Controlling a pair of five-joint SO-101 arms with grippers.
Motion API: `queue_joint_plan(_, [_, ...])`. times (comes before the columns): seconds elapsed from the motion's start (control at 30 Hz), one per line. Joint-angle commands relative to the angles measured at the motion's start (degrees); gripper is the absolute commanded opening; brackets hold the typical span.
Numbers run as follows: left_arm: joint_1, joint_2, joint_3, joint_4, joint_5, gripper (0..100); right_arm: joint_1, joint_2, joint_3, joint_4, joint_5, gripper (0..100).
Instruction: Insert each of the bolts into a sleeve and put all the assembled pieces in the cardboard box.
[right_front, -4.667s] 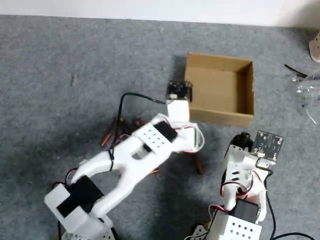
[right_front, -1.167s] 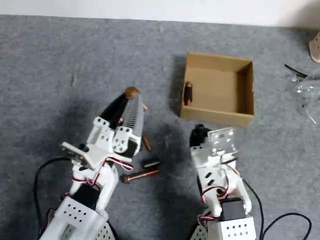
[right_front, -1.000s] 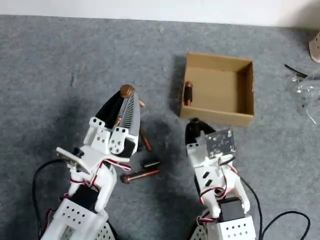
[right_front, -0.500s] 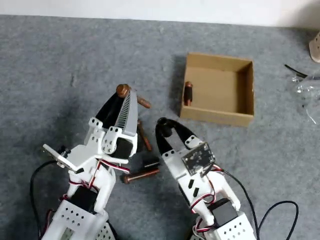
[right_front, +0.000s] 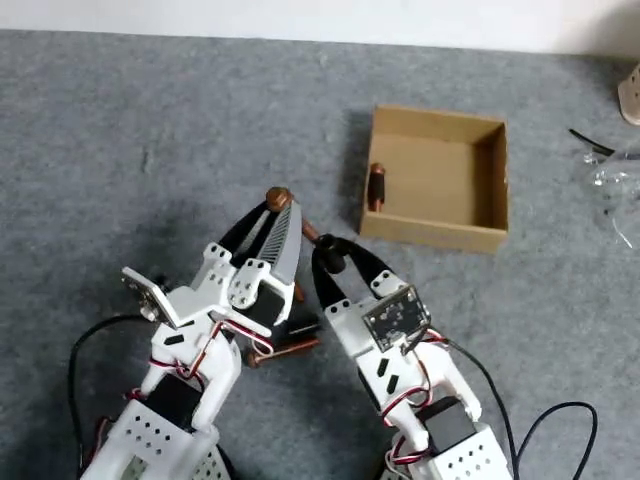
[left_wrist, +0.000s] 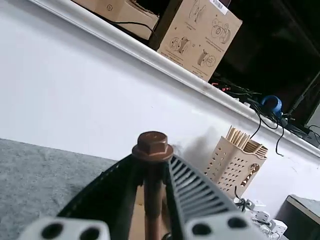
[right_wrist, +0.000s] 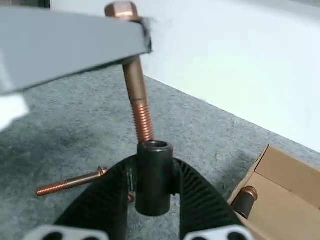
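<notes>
my left claw (right_front: 277, 210) grips a bolt (right_wrist: 134, 90), its threaded tip at the mouth of the sleeve (right_wrist: 155, 187) clamped in my right claw (right_wrist: 154, 170).

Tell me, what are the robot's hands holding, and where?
The left gripper holds a bolt by its shank, just under the head. The right gripper holds a sleeve around its middle.

Soft, even light falls on the grey desk (right_front: 120, 120). Faint shadows lie beside the left arm (right_front: 200, 330) and left of the cardboard box (right_front: 440, 235).
</notes>
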Motion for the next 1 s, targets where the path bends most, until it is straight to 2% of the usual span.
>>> queue_joint_plan(0.0, [1.19,-1.63,-1.45,-0.26,0.35,0,-0.66,-1.10,7.69,0.48,0.70,0.4])
queue_joint_plan(0.37, [2.24,-4.79,-4.18,-0.44,0.53,0,-1.10,-1.10,7.69,1.27,0.70,0.4])
queue_joint_plan(0.63, [7.60,-16.57,-3.03,12.66,0.18,0,-1.01,-1.10,7.69,1.27,0.70,0.4])
queue_joint_plan(0.97, [1.71,-15.69,-3.56,13.36,0.35,0,-0.92,-1.10,7.69,1.27,0.70,0.4])
